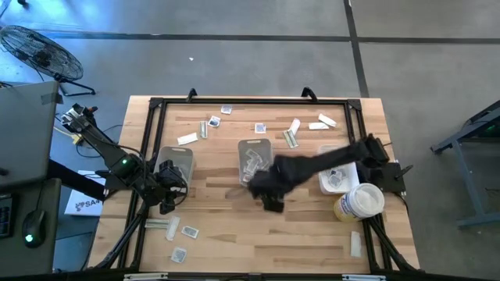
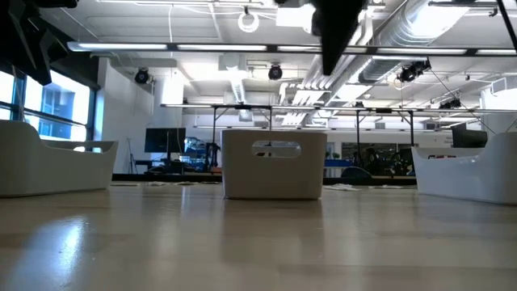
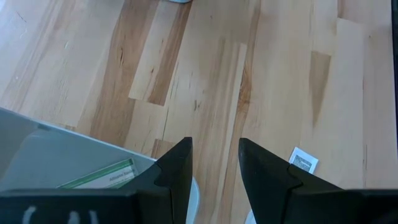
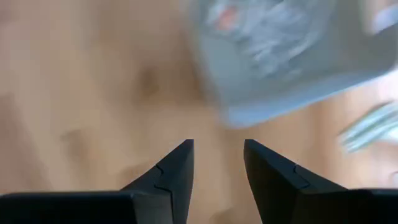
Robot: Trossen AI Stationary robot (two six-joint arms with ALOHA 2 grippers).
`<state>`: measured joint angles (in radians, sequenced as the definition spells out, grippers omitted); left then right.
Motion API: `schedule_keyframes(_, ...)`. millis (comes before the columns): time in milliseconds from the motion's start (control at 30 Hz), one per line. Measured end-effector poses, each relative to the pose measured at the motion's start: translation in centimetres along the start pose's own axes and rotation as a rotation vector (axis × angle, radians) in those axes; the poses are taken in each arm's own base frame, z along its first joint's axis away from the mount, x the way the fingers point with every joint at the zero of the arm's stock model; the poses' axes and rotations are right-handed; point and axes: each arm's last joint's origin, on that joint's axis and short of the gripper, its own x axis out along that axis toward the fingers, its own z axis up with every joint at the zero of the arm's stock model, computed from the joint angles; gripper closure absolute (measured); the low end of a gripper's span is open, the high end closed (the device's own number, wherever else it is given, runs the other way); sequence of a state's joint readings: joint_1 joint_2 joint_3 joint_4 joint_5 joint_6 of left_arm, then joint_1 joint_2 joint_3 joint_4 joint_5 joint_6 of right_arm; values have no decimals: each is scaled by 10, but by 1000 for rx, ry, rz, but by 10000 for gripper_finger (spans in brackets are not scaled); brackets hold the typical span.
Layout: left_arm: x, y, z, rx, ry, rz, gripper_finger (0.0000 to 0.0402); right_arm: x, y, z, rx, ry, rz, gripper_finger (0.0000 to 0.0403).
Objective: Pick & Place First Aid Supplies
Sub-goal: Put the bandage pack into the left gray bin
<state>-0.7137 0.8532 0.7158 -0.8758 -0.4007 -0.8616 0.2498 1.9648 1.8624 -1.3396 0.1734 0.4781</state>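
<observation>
High view: middle tray (image 1: 255, 146) holds several packets (image 1: 251, 162); right gripper (image 1: 271, 204) beside it, fingers parted, empty, like left gripper (image 1: 167, 204); many first aid supplies (image 1: 212, 122) remain scattered on worktop (image 1: 226, 218)

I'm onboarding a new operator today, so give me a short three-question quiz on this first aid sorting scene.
1. True or false: the round tub stands at the table's left edge.
2. The right gripper is nearest which tray: A left tray, B middle tray, C right tray?
3. What do the right gripper's fingers hold?

Key: 1 false, it stands on the right. 2 B. 3 nothing; they stand apart over bare wood.
</observation>
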Motion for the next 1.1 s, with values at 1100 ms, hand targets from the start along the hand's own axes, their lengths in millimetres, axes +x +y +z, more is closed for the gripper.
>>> schedule_keyframes(1100, 0, 0, 0, 0, 0, 0, 273, 51, 187, -153, 83, 746, 140, 268)
